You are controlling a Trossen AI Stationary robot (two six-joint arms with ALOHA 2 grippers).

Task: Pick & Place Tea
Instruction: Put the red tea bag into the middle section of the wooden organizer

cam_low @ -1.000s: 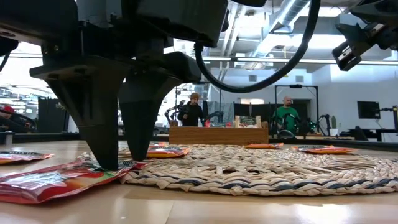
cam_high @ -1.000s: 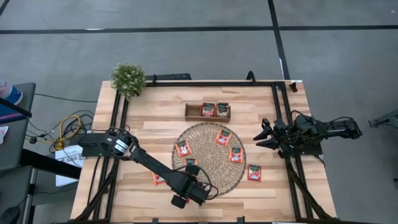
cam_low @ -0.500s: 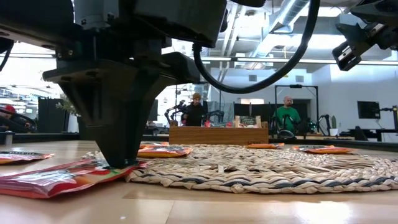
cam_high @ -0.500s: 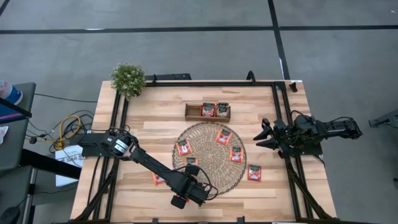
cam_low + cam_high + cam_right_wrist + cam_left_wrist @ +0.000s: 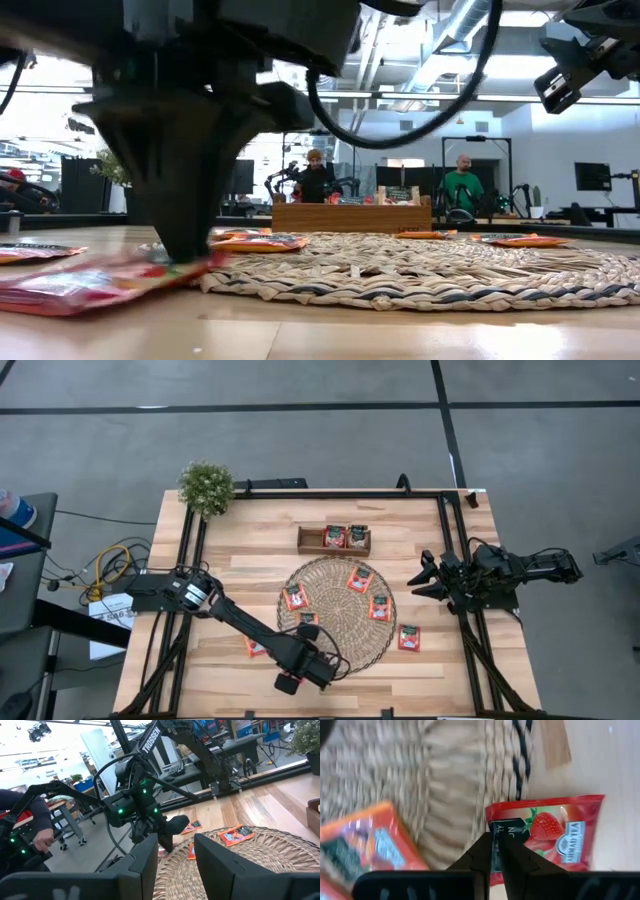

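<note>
Left gripper (image 5: 496,851): down at the near edge of the round woven mat (image 5: 335,612), jaws pinched on a red strawberry tea sachet (image 5: 546,836) lying half on the wooden table (image 5: 240,550).
Right gripper (image 5: 418,582): waiting above the table's right side, jaws partly apart, holding nothing.
Other sachets: several on the mat, two in the wooden tray (image 5: 334,540).
Hard to see: the arm hides the held sachet from above; the low view blurs it.

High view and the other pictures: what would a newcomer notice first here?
First, the left gripper at the table's near edge, shut on a red tea sachet beside the round straw mat. Next, more red sachets on the mat and two in the wooden tray behind it. The right gripper waits at the right edge.
</note>
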